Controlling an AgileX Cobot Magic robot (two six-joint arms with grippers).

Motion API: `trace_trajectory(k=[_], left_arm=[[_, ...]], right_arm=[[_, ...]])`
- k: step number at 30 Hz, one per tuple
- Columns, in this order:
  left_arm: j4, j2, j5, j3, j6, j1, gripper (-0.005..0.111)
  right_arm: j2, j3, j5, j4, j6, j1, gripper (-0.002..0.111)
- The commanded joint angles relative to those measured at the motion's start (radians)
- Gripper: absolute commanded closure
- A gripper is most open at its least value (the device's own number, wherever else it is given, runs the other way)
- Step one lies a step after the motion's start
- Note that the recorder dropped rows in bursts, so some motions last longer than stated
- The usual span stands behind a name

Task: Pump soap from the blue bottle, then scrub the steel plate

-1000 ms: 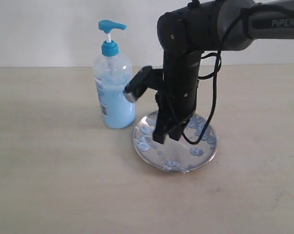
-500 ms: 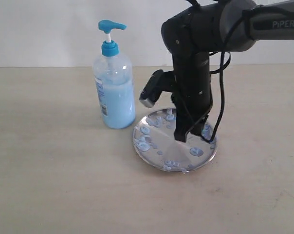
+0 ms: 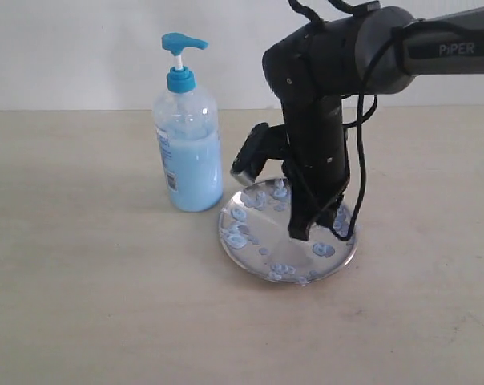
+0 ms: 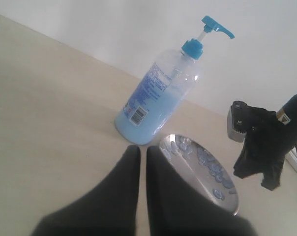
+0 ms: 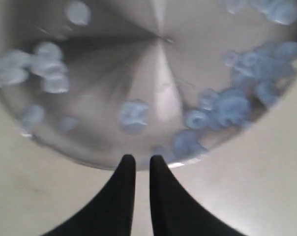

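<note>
the right hand hangs tips-down over the middle of the steel plate. its fingers are drawn narrow, with only a thin slit between them in the right wrist view, and nothing is pinched there, no sponge or cloth. whether the tips actually touch the metal, i cannot tell.

a second ago this hand stood over the plate's 9 o'clock side, nearer the bottle. it has since swept toward 3 o'clock, and in the last half second it has barely shifted. that reads as a scrubbing stroke in progress. with soap already spotted across the plate, the pumping looks done.

the plate lies flat on the worktop. the blue bottle stands upright just beside its rim at 10 o'clock, pump head up.

the left hand is off at a distance, also narrow and empty, facing bottle and plate.

count: two hands, one bottle, one plate. there are well over a dozen soap blobs, several merged, so no exact number.
</note>
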Motion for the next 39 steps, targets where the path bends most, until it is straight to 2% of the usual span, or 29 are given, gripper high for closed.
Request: trace_trajectory(k=[1, 2, 4, 6, 9, 10, 11, 12, 13, 14, 17, 19, 22, 26, 30, 33, 36, 39], left_arm=[[-0.005, 0.000, -0.004, 0.004, -0.006, -0.002, 0.102], [-0.005, 0.000, -0.004, 0.004, -0.006, -0.002, 0.102], [-0.005, 0.000, -0.004, 0.004, -0.006, -0.002, 0.102], [-0.005, 0.000, -0.004, 0.004, -0.006, -0.002, 0.102], [-0.005, 0.000, -0.004, 0.004, -0.006, -0.002, 0.102], [-0.005, 0.000, -0.004, 0.004, -0.006, -0.002, 0.102], [-0.005, 0.000, -0.004, 0.004, -0.006, -0.002, 0.102], [-0.005, 0.000, -0.004, 0.004, -0.006, -0.002, 0.102], [-0.005, 0.000, -0.007, 0.004, -0.006, -0.002, 0.102], [-0.005, 0.000, -0.008, 0.004, -0.006, -0.002, 0.102], [-0.005, 0.000, -0.008, 0.004, -0.006, -0.002, 0.102], [-0.005, 0.000, -0.008, 0.004, -0.006, -0.002, 0.102], [-0.005, 0.000, -0.008, 0.004, -0.006, -0.002, 0.102], [-0.005, 0.000, -0.008, 0.004, -0.006, -0.002, 0.102], [-0.005, 0.000, -0.008, 0.004, -0.006, -0.002, 0.102], [-0.005, 0.000, -0.008, 0.004, -0.006, -0.002, 0.102], [-0.005, -0.008, -0.002, 0.004, -0.006, -0.002, 0.102], [-0.005, -0.008, -0.004, 0.004, -0.006, -0.002, 0.102]], right_arm=[[-0.001, 0.000, -0.243, -0.151, 0.533, -0.004, 0.109], [-0.007, 0.000, -0.214, -0.123, 0.617, -0.004, 0.109], [-0.033, 0.013, -0.124, -0.071, 0.566, -0.004, 0.109], [-0.111, 0.066, -0.178, -0.064, 0.564, -0.004, 0.109], [-0.369, 0.224, -0.416, -0.064, 0.675, -0.017, 0.109], [-0.592, 0.362, -0.644, -0.073, 0.726, -0.018, 0.109], [-0.703, 0.440, -0.779, -0.085, 0.724, -0.018, 0.109], [-0.906, 0.616, -1.032, -0.107, 0.676, -0.016, 0.109], [-0.978, 0.689, -1.100, -0.107, 0.666, -0.016, 0.109], [-1.139, 0.851, -1.127, -0.107, 0.666, -0.016, 0.109], [-1.384, 1.093, -1.035, -0.095, 0.696, -0.016, 0.109], [-1.578, 1.235, -1.015, -0.095, 0.820, -0.016, 0.109], [-1.749, 1.291, -0.908, -0.095, 0.923, -0.016, 0.109], [-1.892, 1.291, -0.597, -0.098, 0.923, -0.016, 0.109], [-1.955, 1.291, -0.596, -0.184, 0.921, -0.019, 0.109], [-2.066, 1.291, -0.599, -0.190, 0.830, -0.111, 0.109], [-2.066, 1.287, -0.604, -0.191, 0.796, -0.248, 0.109], [-2.066, 1.291, -0.603, -0.124, 0.795, -0.329, 0.109]])
